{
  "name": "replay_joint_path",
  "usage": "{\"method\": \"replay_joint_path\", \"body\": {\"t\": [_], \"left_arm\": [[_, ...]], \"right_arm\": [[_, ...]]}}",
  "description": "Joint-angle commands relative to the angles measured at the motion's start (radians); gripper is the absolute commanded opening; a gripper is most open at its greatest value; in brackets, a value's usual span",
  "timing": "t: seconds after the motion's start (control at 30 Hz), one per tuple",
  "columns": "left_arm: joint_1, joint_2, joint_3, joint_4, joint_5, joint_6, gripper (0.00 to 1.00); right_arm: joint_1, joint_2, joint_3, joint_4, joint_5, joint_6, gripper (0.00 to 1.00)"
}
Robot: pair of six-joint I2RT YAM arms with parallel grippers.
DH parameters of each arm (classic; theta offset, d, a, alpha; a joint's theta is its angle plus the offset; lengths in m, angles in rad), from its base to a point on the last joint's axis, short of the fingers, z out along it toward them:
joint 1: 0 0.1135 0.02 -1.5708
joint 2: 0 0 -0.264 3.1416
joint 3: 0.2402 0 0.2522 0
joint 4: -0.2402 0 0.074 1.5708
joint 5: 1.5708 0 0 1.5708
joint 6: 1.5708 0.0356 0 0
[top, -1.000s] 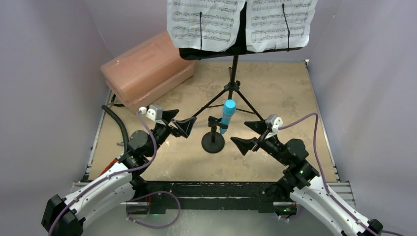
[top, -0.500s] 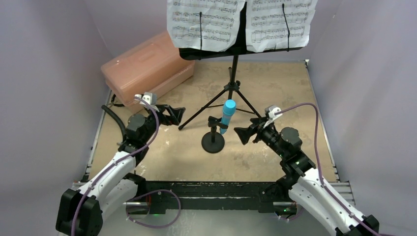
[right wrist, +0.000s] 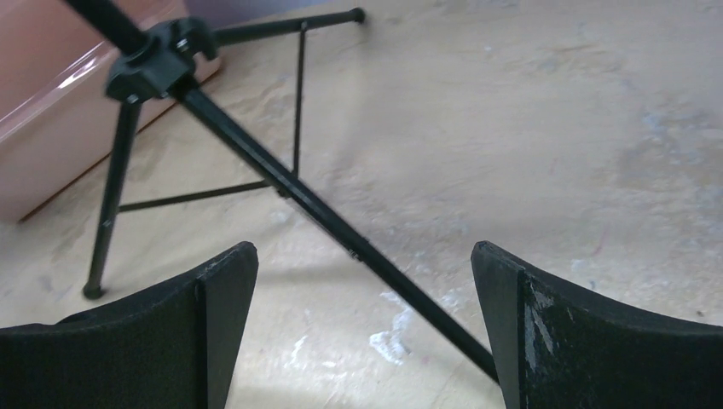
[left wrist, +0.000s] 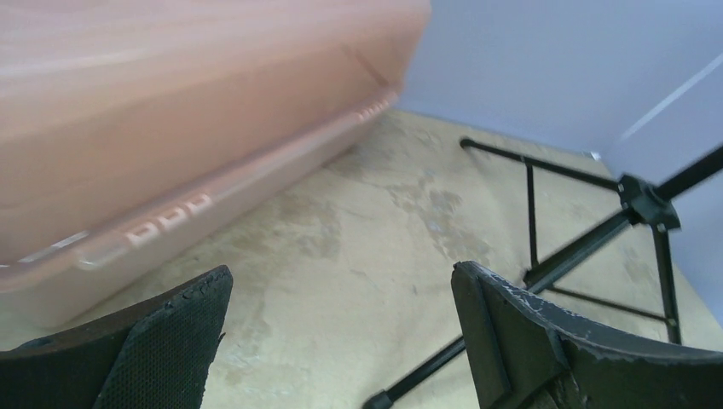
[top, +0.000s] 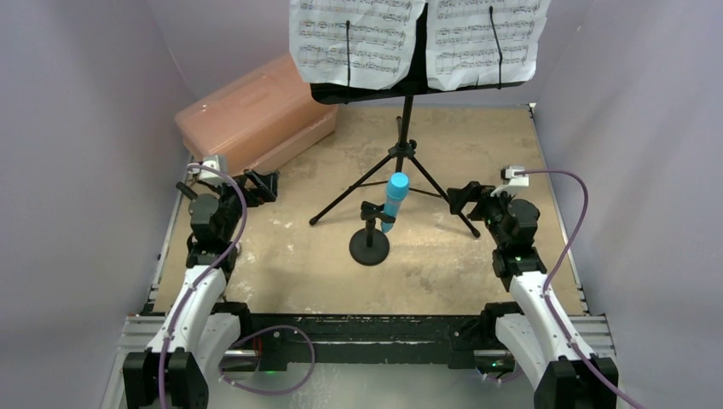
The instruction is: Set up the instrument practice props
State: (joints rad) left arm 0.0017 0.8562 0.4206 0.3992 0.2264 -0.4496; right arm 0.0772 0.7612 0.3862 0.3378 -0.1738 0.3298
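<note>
From above, the music stand (top: pixel 406 128) rises upright from the far middle of the table (top: pixel 503 256), three thin legs spread. Its desk carries two pages of music, the left page (top: pixel 354 38) and the right page (top: pixel 486 34), each with a thin black arm lying down across it. Only that overhead view shows the pages; my wrist cameras sit low and catch just the stand's legs and their cross braces. Also seen only from above is the mic stand (top: pixel 369 250), which rests on its round base just on my side of the music stand, between its two front legs. The blue microphone (top: pixel 395 198) sits tilted in its clip, head up. My left claw (top: pixel 266 186) hangs to the left of the music stand, near the foot of its left front leg, fingers spread wide and holding nothing. Its own camera shows tabletop in the gap, with the foot of that leg reaching into its lower right. The pink box (left wrist: pixel 170 111) fills the left of that view, lying closed to the left of the music stand against the back wall. My right claw (top: pixel 460 198) is on the other side of the music stand, close by the foot of its right front leg, likewise spread wide and empty. In its camera that leg slants across the gap between my fingers and passes behind the right-hand finger, so I cannot tell whether it touches.
</note>
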Motion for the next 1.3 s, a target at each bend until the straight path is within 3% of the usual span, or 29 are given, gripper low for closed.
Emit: {"method": "replay_joint_path", "body": {"t": [0.0,0.27,0.4,0.5,0.7,0.83,1.1,1.27], "left_arm": [[0.031,-0.065,-0.020,0.024,-0.097,0.032,1.00],[0.032,-0.044,-0.033,0.051,-0.125,0.119,0.99],[0.032,0.011,-0.038,0.062,-0.152,0.209,0.99],[0.032,0.055,-0.057,0.096,-0.179,0.247,1.00],[0.033,0.146,-0.194,0.348,-0.211,0.282,0.99],[0.032,0.238,-0.265,0.534,-0.224,0.311,1.00],[0.033,0.561,-0.302,0.909,-0.178,0.352,0.99],[0.033,0.631,-0.236,0.890,-0.166,0.394,0.99]], "right_arm": [[-0.024,0.047,0.003,0.157,0.066,-0.015,0.98],[-0.024,0.062,-0.025,0.191,0.211,-0.071,0.98],[-0.024,0.086,-0.082,0.265,0.234,-0.232,0.98],[-0.024,0.101,-0.141,0.326,0.288,-0.257,0.98],[-0.024,0.146,-0.250,0.525,0.335,-0.187,0.98],[-0.024,0.200,-0.232,0.582,0.338,-0.230,0.98],[-0.024,0.342,-0.238,0.795,0.294,-0.241,0.98],[-0.024,0.395,-0.231,0.847,0.316,-0.260,0.98]]}}
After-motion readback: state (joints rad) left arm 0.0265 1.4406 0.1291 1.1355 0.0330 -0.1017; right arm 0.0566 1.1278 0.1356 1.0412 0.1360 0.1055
